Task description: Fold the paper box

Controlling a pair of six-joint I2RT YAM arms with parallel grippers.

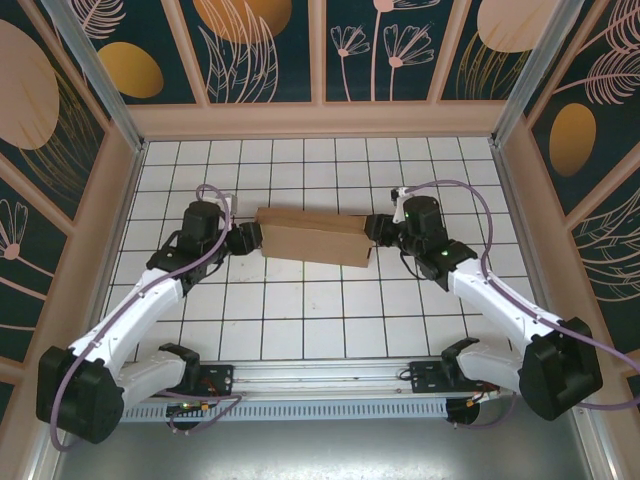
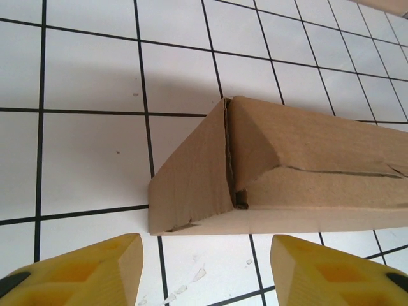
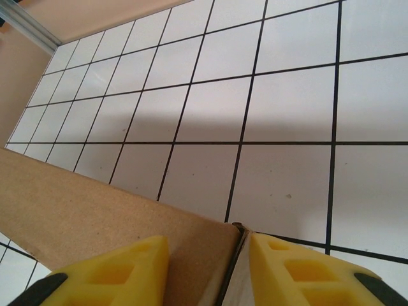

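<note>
The paper box point(image 1: 315, 237), a long, low carton of plain brown cardboard, is lying flat on the white tiled table point(image 1: 300, 330) with black grid lines, sitting a little askew to those lines, and the two arms are reaching in to it from opposite ends. At the box's left end the left pincer point(image 1: 250, 240) is standing just beside the cardboard. In the left wrist view the left pincer point(image 2: 205, 250) is spread wide, its yellow fingers point(image 2: 95, 271) sitting well apart and just short of the box point(image 2: 287, 185), with bare tile showing between them and the cardboard. That end of the box is showing two slanted flaps meeting at a ragged upright seam that is gaping slightly, and a thin slit is running along the face beside it. At the box's right end the right pincer point(image 1: 372, 228) is sitting right against the cardboard. In the right wrist view the right pincer point(image 3: 209, 245) is straddling a corner of the box point(image 3: 95, 210), one yellow finger point(image 3: 121, 271) lying over the flat brown face and the other just past the corner's edge; the fingers are standing partly apart, and whether they are pinching the cardboard cannot be told.
</note>
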